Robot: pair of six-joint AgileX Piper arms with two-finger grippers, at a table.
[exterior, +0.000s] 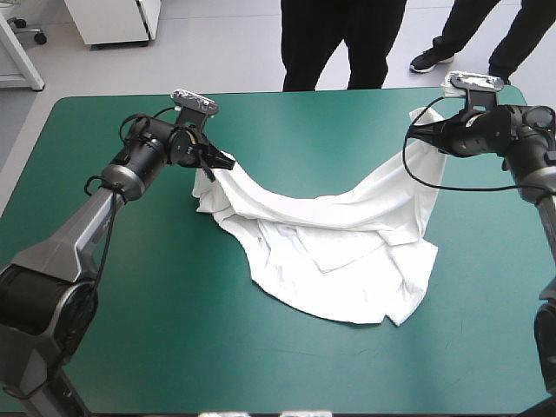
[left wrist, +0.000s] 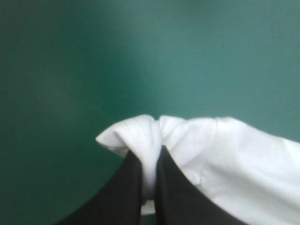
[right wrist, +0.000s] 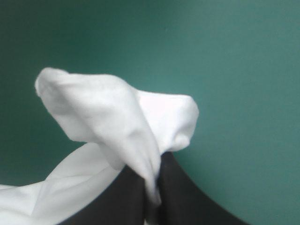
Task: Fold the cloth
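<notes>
The place looks like a robotics laboratory: a table with teal-green cover [exterior: 287,122], a grey and black left robot arm [exterior: 74,239] and a right robot arm [exterior: 530,165] over it, a smooth pale floor [exterior: 226,52], and a plain white cabinet [exterior: 113,22] beyond.

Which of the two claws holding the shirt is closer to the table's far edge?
The right gripper, pinching the T-shirt near the far right corner; the left gripper holds it farther in from that edge.

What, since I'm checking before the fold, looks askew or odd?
The T-shirt sags between the left end effector and right end effector pinching it, its lower part rumpled on the teal-green cover. Nothing spilled.
</notes>
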